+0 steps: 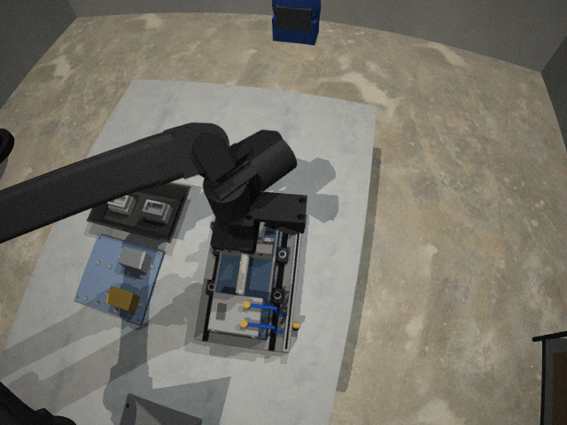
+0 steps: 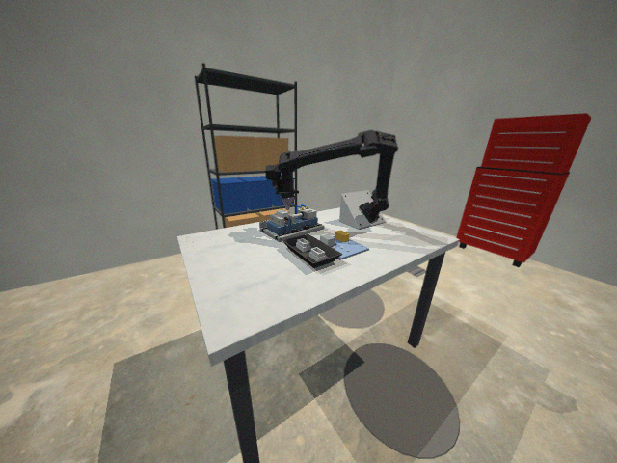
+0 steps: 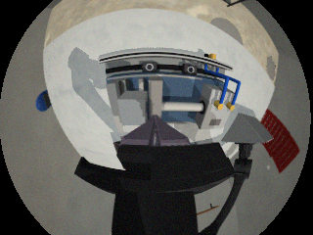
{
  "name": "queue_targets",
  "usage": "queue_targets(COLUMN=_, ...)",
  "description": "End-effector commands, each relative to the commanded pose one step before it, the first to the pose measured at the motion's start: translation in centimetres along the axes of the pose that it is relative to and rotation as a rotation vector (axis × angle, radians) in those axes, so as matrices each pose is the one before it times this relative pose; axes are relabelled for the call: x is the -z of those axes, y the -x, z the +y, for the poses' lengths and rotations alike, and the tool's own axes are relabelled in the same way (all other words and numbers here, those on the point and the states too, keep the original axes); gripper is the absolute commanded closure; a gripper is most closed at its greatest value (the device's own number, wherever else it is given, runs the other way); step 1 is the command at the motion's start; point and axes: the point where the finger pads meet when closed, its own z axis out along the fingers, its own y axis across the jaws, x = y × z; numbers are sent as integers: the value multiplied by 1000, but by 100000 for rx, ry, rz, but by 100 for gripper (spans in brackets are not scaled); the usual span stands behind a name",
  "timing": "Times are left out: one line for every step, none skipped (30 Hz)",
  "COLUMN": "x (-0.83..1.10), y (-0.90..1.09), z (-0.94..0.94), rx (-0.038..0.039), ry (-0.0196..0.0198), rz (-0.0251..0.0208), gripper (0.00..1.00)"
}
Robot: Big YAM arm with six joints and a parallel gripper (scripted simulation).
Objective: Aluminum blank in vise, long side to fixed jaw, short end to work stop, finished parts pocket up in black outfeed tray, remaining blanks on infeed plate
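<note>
My gripper (image 3: pixel 155 118) (image 2: pixel 288 205) is shut with nothing between its fingers, its tips over the vise (image 2: pixel 292 227) beside the moving jaw (image 3: pixel 156 93). A gray blank (image 3: pixel 133 109) lies between that jaw and the fixed jaw (image 3: pixel 112 98); the work stop (image 3: pixel 141 84) is at its short end. Exact contact is unclear. In the black tray (image 1: pixel 132 223) (image 2: pixel 294 248) sit two finished parts (image 1: pixel 156 211) (image 1: pixel 120 204) (image 2: pixel 302 244) (image 2: pixel 317 254), pockets up. On the blue infeed plate (image 1: pixel 91 285) (image 2: pixel 355 247) are a gray blank (image 1: pixel 133 258) (image 2: pixel 327 239) and a brass blank (image 1: pixel 122 298) (image 2: pixel 341 235); contact with pins is unclear.
Blue hoses (image 1: pixel 261 306) (image 3: pixel 225 91) with yellow fittings rise at the vise's hose end. The arm (image 1: pixel 91 178) (image 2: pixel 324 151) reaches over the tray and hides part of the vise in the top view. A gray angled mount (image 2: pixel 353 209) carries the arm's base.
</note>
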Motion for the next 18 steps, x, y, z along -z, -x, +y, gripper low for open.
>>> queue_targets(x=-760, y=-443, z=304, rx=-145, ry=-1424, rz=845, gripper=100)
queue_targets(x=0, y=0, z=0, rx=0, ry=0, rz=0, gripper=100)
queue_targets(x=0, y=0, z=0, rx=0, ry=0, rz=0, gripper=100)
queue_targets(x=0, y=0, z=0, rx=0, ry=0, rz=0, gripper=100)
queue_targets(x=0, y=0, z=0, rx=0, ry=0, rz=0, gripper=100)
queue_targets(x=0, y=0, z=0, rx=0, ry=0, rz=0, gripper=100)
queue_targets(x=0, y=0, z=0, rx=0, ry=0, rz=0, gripper=100)
queue_targets(x=0, y=-2, z=-2, rx=-1, ry=-1, rz=1, gripper=100)
queue_targets(x=-1, y=-4, z=-4, rx=-2, ry=-2, rz=2, gripper=100)
queue_targets(x=-1, y=-7, z=-7, rx=-3, ry=-4, rz=3, gripper=100)
queue_targets(x=-2, y=-11, z=-11, rx=-6, ry=-7, rz=5, gripper=100)
queue_targets(x=-4, y=-15, z=-16, rx=-8, ry=-10, rz=7, gripper=100)
queue_targets(x=-5, y=-19, z=-20, rx=-10, ry=-13, rz=9, gripper=100)
queue_targets(x=-6, y=-23, z=-24, rx=-12, ry=-16, rz=11, gripper=100)
queue_targets(x=-3, y=-24, z=-22, rx=-7, ry=-11, rz=7, gripper=100)
queue_targets(x=2, y=-24, z=-16, rx=4, ry=-1, rz=-2, gripper=100)
queue_targets(x=6, y=-23, z=-11, rx=10, ry=7, rz=-9, gripper=100)
queue_targets(x=0, y=0, z=0, rx=0, ry=0, rz=0, gripper=100)
